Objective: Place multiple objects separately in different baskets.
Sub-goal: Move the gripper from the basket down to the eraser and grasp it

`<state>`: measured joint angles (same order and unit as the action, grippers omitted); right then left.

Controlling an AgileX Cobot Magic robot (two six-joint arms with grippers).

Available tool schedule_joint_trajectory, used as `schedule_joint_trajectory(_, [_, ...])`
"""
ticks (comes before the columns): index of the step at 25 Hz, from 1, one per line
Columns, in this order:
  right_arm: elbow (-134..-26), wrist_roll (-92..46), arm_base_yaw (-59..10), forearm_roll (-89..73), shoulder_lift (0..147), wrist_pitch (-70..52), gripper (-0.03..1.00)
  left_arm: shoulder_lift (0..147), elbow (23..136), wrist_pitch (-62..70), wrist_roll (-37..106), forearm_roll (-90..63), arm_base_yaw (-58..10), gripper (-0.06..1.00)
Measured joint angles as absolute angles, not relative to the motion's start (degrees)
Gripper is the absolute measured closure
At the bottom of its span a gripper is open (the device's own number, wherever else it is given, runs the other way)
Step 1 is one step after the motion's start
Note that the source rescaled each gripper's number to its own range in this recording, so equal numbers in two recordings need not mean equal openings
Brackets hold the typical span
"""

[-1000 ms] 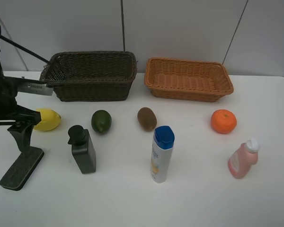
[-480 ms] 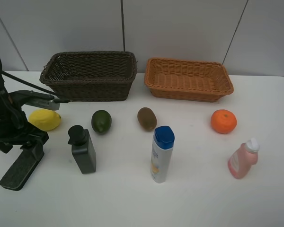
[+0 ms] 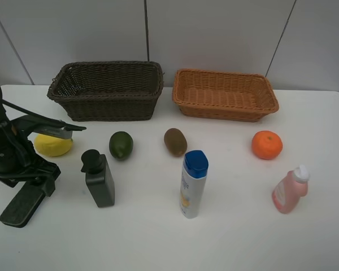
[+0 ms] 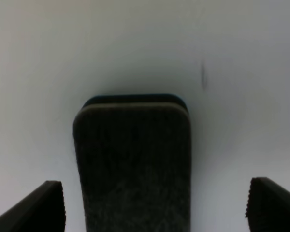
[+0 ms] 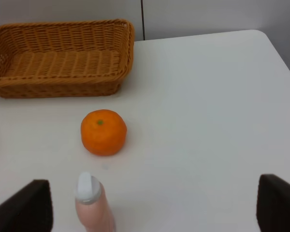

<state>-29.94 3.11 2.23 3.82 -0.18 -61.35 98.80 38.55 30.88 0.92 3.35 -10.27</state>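
Dark green block (image 4: 133, 154) lies flat on the white surface (image 4: 232, 72), left gripper (image 4: 154, 207) spread wide either side of it; right gripper (image 5: 152, 205) gapes too, holding nothing.

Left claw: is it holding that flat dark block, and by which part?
Nothing is held. The left gripper is open, jaws clear on either side of the flat dark block.

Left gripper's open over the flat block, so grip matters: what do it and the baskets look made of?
Block: dark, matte, finely ribbed face; maybe rubber or foam, can't tell. Dark basket and tan basket: woven wicker, weave plainly visible.
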Motion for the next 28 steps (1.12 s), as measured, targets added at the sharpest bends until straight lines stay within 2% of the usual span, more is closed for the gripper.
schedule_joint_trajectory(11, [-29.94, 3.11, 2.23, 3.82, -0.18, -61.35, -0.03, 106.23, 39.14, 30.96, -1.02, 2.52, -10.22, -0.03])
schedule_joint_trajectory(14, [-29.94, 3.11, 2.23, 3.82, -0.18, -61.35, -0.03, 106.28, 39.41, 31.98, -3.03, 1.99, -10.22, 0.08])
schedule_joint_trajectory(16, [-29.94, 3.11, 2.23, 3.82, -0.18, -61.35, -0.03, 106.51, 39.98, 32.79, -3.6, 1.21, -10.28, 0.23])
schedule_joint_trajectory(19, [-29.94, 3.11, 2.23, 3.82, -0.18, -61.35, -0.03, 107.05, 41.45, 35.33, -3.78, 0.44, -10.28, 0.39])
schedule_joint_trajectory(22, [-29.94, 3.11, 2.23, 3.82, -0.18, -61.35, -0.03, 107.84, 42.96, 38.26, -4.03, 1.2, -10.28, 0.44])
schedule_joint_trajectory(28, [-29.94, 3.11, 2.23, 3.82, -0.18, -61.35, -0.03, 108.21, 44.01, 39.3, -5.11, 1.84, -10.28, 0.45])
